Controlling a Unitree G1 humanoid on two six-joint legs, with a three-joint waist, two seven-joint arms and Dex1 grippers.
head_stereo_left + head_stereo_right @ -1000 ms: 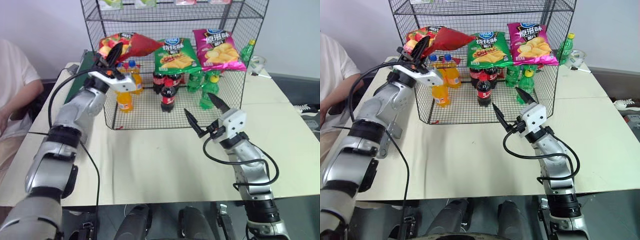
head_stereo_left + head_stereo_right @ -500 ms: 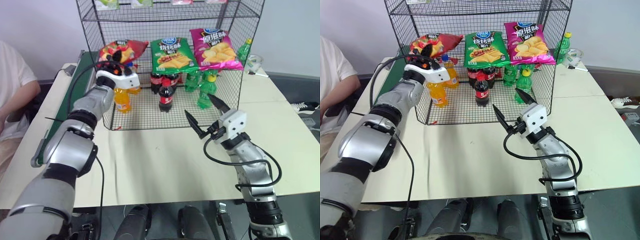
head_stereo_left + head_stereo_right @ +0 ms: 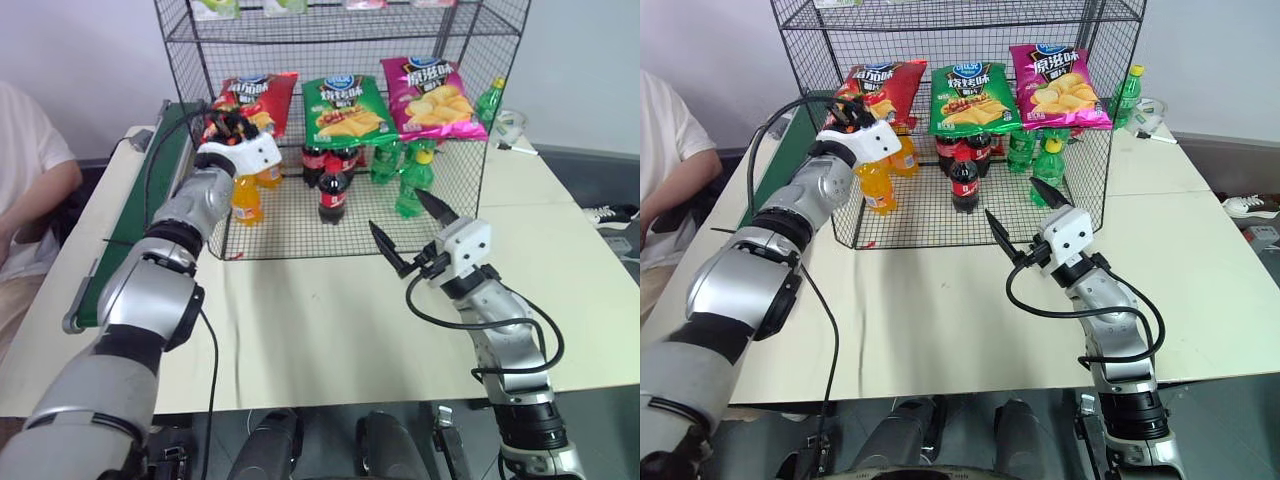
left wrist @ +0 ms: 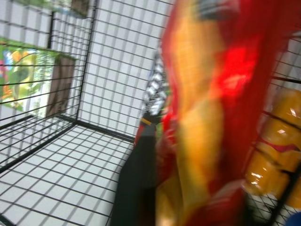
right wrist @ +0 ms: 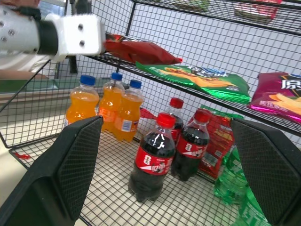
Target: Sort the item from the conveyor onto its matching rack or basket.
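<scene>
Left eye view: glossy red chip bag (image 3: pixel 255 97) laid on grey wire-mesh rack (image 3: pixel 470 60) shelf, 9 o'clock of green bag (image 3: pixel 347 107). Left end effector (image 3: pixel 232 125) grip unclear; right end effector (image 3: pixel 410 232) wide open, empty. Withdrawal left.

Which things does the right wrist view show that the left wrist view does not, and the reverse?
Right wrist view alone: the cola bottles, the green chip bag and the magenta chip bag. Left wrist view alone: a green printed pack behind the mesh. Both: the red chip bag lying on the rack, and the orange bottles below it.
</scene>
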